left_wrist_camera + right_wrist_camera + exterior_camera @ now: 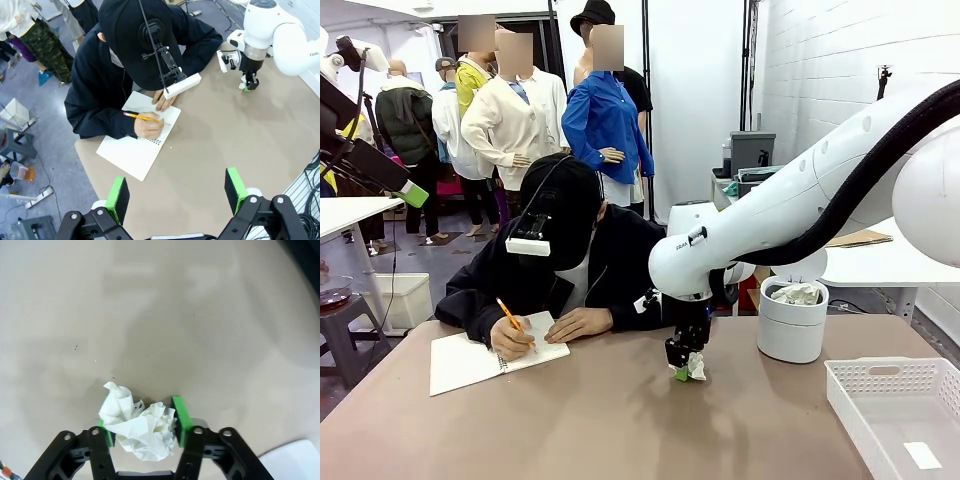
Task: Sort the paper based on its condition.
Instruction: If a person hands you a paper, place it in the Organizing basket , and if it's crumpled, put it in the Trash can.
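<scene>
One paper (141, 429) — between right gripper (142, 427) pads | on table (200, 330)

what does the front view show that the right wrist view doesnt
Front view alone: the person writing with a pencil in a notebook, a white bin with crumpled paper inside, and a white basket.

Right wrist view alone: both green pads bracketing the paper up close, one on each side, the jaws partway in.

Both: the right tool low at the brown table with the crumpled white paper between its fingers.
</scene>
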`<action>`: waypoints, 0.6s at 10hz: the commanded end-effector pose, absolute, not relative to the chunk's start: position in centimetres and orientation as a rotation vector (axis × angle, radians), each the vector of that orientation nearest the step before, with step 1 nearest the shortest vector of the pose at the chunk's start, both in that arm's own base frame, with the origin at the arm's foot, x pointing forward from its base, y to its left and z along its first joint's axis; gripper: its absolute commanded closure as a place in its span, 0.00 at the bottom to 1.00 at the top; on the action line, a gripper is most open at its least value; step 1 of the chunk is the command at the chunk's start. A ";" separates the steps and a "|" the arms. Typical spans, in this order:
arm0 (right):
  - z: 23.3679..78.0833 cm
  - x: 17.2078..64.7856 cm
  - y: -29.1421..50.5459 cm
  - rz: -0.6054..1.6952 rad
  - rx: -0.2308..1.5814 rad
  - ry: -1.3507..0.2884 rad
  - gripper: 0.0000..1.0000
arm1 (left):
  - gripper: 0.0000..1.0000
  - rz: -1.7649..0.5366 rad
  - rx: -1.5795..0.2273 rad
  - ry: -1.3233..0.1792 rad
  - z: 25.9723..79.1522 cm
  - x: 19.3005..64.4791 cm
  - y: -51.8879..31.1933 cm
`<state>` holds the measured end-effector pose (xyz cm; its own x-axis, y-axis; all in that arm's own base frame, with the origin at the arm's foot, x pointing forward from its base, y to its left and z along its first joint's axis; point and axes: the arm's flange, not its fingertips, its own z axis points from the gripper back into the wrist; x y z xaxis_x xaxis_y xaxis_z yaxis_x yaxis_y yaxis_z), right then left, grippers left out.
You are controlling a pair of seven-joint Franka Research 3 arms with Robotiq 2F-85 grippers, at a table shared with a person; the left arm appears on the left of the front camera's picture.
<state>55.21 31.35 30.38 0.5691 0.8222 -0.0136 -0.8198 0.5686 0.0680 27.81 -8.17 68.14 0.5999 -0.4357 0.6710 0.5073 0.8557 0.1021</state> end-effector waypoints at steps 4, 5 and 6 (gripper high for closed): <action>38.2 52.7 28.3 0.776 -0.063 0.029 0.84 | 0.00 -0.546 -0.104 -0.749 68.1 27.8 -8.1; 39.6 52.4 27.5 0.750 -0.081 0.039 0.84 | 0.00 -0.546 -0.104 -0.749 68.1 27.8 -8.1; 40.9 52.3 26.6 0.723 -0.096 0.023 0.84 | 0.00 -0.546 -0.104 -0.749 68.1 27.8 -8.1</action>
